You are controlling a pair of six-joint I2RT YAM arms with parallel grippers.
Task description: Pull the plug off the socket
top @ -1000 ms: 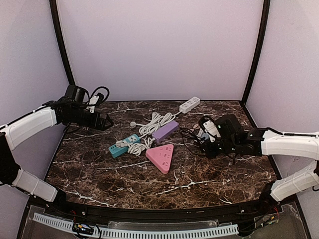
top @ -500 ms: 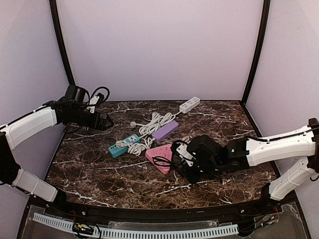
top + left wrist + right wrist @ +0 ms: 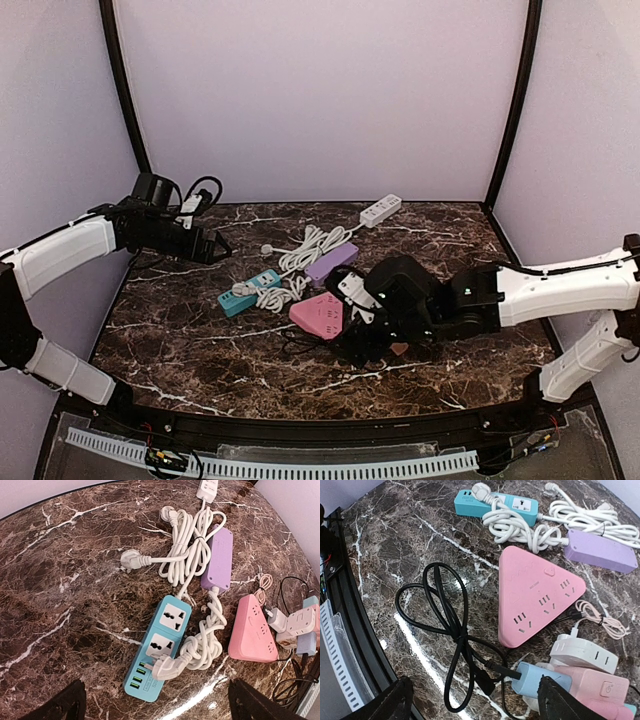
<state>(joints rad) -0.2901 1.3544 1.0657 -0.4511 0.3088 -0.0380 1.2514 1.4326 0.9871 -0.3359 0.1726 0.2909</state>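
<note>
A light-blue plug (image 3: 540, 678) with a black cable (image 3: 449, 630) lies on the marble against a pink and white socket block (image 3: 597, 686); I cannot tell whether it is seated in it. The same cluster shows at the right edge of the left wrist view, the plug (image 3: 306, 641) beside the block (image 3: 296, 621). My right gripper (image 3: 472, 711) hovers over the cable, open, its right finger next to the plug and nothing between the fingers. In the top view it (image 3: 365, 340) sits just right of the pink triangular strip (image 3: 318, 315). My left gripper (image 3: 207, 246) hangs open at the far left, well away.
A teal power strip (image 3: 159, 647) with a knotted white cord (image 3: 205, 642), a purple strip (image 3: 218, 560) and a white strip (image 3: 380, 209) lie behind the pink triangle (image 3: 535, 595). A thin pink cable (image 3: 600, 620) curls beside it. The table's front rail (image 3: 340, 630) is close on the left.
My right arm swung left from the table's right side to the pink triangular strip, bringing the plug cluster and black cable along, then opened its jaws. The left arm stayed still.
</note>
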